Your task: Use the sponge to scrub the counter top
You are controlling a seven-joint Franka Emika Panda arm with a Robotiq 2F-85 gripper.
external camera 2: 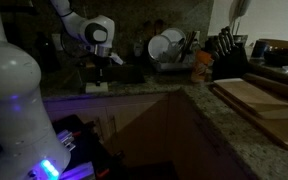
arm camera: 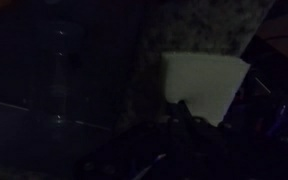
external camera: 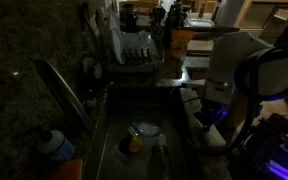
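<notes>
The scene is very dim. The sponge (arm camera: 206, 85) is a pale rectangular block lying on the speckled granite counter top (arm camera: 199, 25) in the wrist view. It also shows as a pale block (external camera 2: 96, 87) on the counter edge (external camera 2: 134, 92) in an exterior view. My gripper (external camera 2: 98, 68) holds the sponge there, and it shows beside the sink in an exterior view (external camera: 214, 108). In the wrist view the dark fingers (arm camera: 180, 112) reach the sponge's near edge. They are shut on it.
A sink (external camera: 109, 125) holds a round dish (external camera: 146, 129) and a yellow-orange object (external camera: 134, 144). A dish rack (external camera: 139, 50) stands behind it, and a dark-capped bottle (external camera: 54, 146) stands at the near left. A wooden cutting board (external camera 2: 254, 97) and a knife block (external camera 2: 227, 62) sit on the counter.
</notes>
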